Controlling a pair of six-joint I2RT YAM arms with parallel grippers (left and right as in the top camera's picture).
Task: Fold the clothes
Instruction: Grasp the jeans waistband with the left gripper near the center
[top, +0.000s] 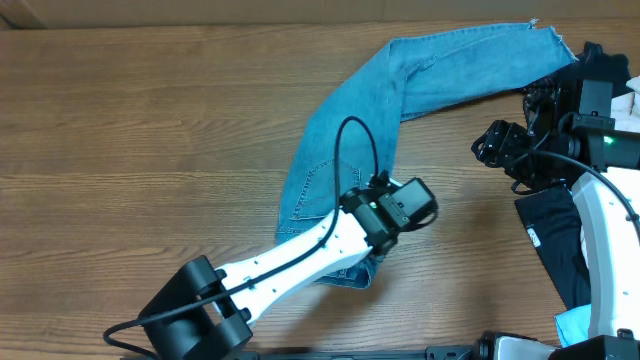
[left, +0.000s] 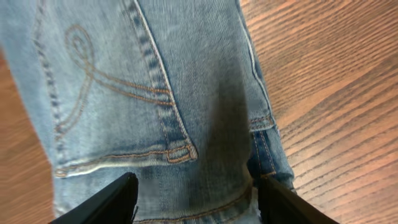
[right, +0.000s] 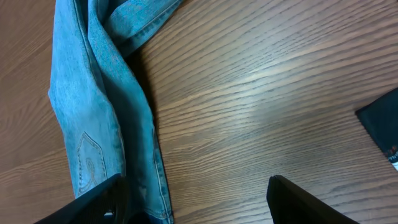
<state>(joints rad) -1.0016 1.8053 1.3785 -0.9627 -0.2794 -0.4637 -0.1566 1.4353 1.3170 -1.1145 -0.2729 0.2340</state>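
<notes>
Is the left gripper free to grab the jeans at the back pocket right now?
Probably yes: the left gripper hangs open right over the back pocket of the jeans, nothing between.

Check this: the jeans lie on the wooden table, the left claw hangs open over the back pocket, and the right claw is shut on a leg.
Wrong: the right claw is open, gripping nothing, over bare table beside the jeans; the right wrist view shows it. The rest stands: jeans on the table, left claw open over the back pocket.

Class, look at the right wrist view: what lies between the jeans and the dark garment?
Bare wooden table separates the jeans from the dark garment; the right wrist view shows this stretch plainly.
</notes>
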